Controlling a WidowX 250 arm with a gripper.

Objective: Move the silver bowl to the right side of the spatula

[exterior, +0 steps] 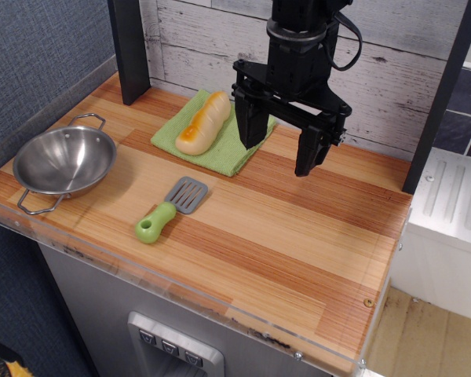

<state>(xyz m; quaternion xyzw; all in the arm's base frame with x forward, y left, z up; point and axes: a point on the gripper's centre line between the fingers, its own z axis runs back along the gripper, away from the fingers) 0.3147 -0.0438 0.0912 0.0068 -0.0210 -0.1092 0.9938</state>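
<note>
The wood-plank table (298, 243) backs onto a whitewashed board wall (392, 71). The gripper (281, 153) hangs with jaws apart, empty. The silver bowl (64, 162) sits far left of them; the spatula (171, 209) lies below-left. A bread roll (203, 122) on a green cloth (220, 149) lies beside the left jaw, which probably hides the cloth's edge.

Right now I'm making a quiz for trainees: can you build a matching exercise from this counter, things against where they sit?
Things:
1. silver bowl
2. spatula
3. bread
4. gripper

Places:
A. on the green cloth
B. above the counter, open, holding nothing
C. far left of the counter
D. front middle, handle toward the camera

Pairs: 1-C, 2-D, 3-A, 4-B
</note>
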